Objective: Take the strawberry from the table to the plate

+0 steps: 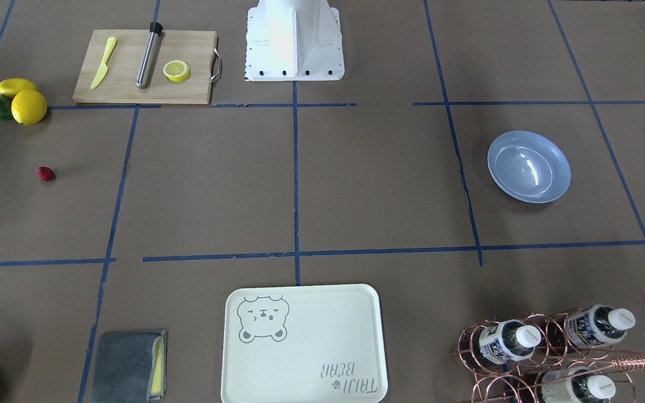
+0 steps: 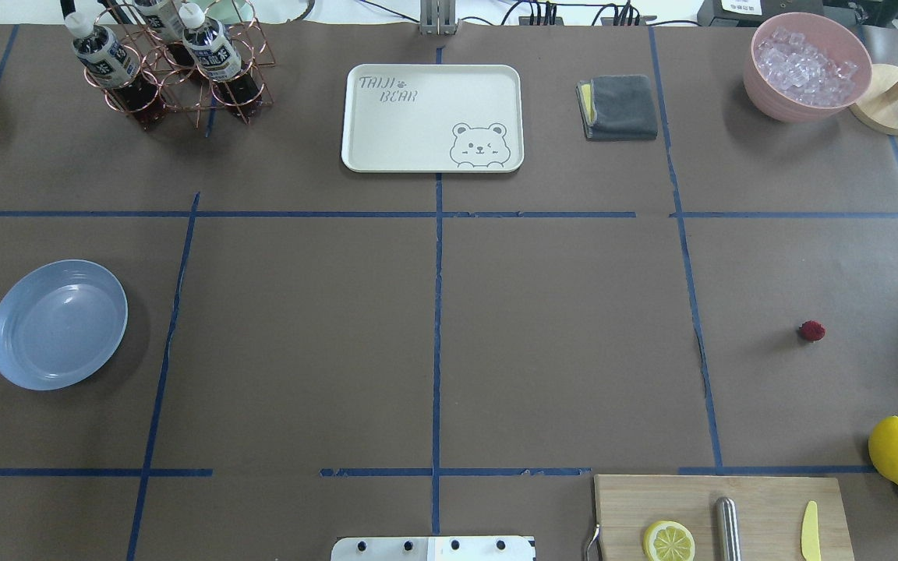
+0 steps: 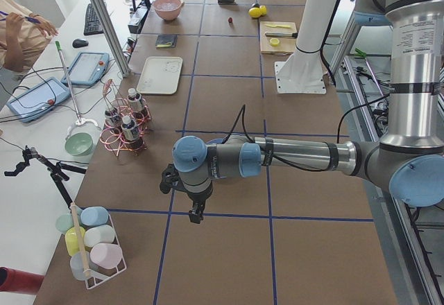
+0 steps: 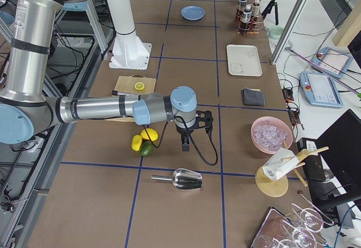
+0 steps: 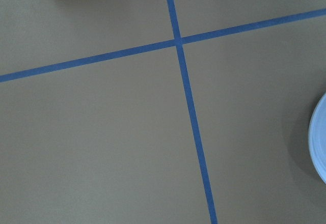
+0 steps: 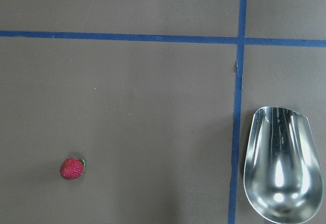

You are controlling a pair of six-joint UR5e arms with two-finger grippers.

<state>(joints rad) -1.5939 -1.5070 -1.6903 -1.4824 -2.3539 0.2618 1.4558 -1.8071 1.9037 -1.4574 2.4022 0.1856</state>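
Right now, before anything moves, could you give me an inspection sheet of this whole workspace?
Surface: table, brown paper, blue tape grid.
Job's things: strawberry lies on the table, robot's right side; plate empty, on its left side.
Clutter: cutting board with lemon half, lemons, bear tray, cloth, ice bowl, bottle rack, scoop.
Grippers: left gripper and right gripper hang above the table; open or shut, cannot tell.
Cables: a black cable loops from the right wrist, another from the left.
Surroundings: person and tablets at a side desk.
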